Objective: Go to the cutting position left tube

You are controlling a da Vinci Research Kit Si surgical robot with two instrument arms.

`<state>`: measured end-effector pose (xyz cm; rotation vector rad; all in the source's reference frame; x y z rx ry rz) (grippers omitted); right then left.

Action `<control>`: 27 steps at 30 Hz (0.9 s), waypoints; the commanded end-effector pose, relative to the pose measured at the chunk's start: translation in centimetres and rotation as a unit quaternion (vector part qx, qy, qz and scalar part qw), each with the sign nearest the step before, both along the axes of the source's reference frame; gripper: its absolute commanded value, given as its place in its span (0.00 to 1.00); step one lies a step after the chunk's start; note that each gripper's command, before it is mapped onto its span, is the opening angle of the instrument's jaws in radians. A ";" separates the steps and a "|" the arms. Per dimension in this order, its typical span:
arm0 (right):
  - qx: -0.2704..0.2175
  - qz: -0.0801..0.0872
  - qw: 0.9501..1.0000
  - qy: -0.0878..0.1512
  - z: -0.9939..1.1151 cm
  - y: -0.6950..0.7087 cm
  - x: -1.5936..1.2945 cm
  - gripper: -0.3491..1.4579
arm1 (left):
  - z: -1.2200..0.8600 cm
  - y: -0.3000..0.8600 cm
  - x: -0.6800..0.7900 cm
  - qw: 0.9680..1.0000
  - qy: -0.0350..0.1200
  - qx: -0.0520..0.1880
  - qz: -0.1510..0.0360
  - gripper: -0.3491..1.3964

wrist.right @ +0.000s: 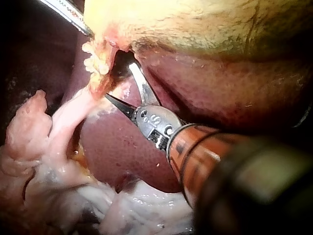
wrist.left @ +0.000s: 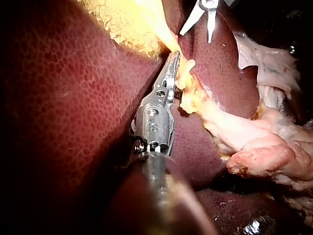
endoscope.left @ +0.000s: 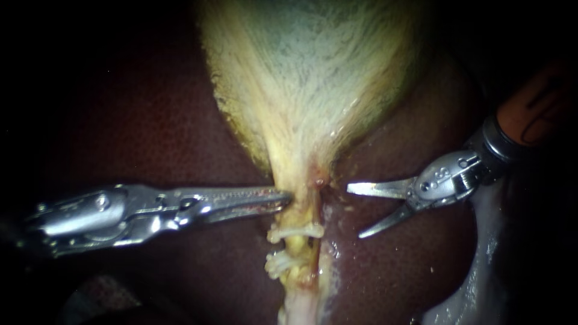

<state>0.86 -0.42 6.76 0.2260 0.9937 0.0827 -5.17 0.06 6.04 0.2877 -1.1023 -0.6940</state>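
The pale gallbladder (endoscope.left: 307, 78) narrows to a neck, and two tubes run down from it side by side. The yellowish left tube (endoscope.left: 295, 245) carries two white clips, an upper clip (endoscope.left: 295, 232) and a lower one (endoscope.left: 278, 265). My left instrument (endoscope.left: 284, 196) comes in level from the left, its jaws shut on the left edge of the gallbladder's neck just above the upper clip. My right instrument (endoscope.left: 354, 212) has two thin blades standing open, tips to the right of the tubes and apart from them. The right wrist view shows those blades (wrist.right: 119, 80) spread beside the clipped tube (wrist.right: 95, 61).
Dark red liver (endoscope.left: 150, 120) lies all around the tubes and under both instruments. Pale loose tissue (endoscope.left: 481, 265) sits at the lower right, below my right instrument's shaft. In the left wrist view pink-white tissue (wrist.left: 264, 147) lies beside my left instrument (wrist.left: 173, 61).
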 end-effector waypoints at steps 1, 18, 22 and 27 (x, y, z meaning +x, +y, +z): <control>0.002 -0.003 1.000 0.002 0.00 -0.03 0.01 0.99 | -0.01 0.01 0.03 1.000 -0.001 0.001 0.001 0.13; 0.104 -0.045 0.992 0.052 0.19 -0.84 0.85 0.99 | -0.13 0.39 0.67 1.000 0.012 0.005 -0.019 0.13; 0.104 -0.041 0.993 0.044 0.31 -0.85 0.84 0.99 | -0.24 0.33 0.65 1.000 0.014 0.005 -0.021 0.13; 0.098 -0.040 0.994 0.020 0.40 -0.80 0.76 0.98 | -0.41 0.24 0.63 1.000 0.011 0.004 -0.026 0.13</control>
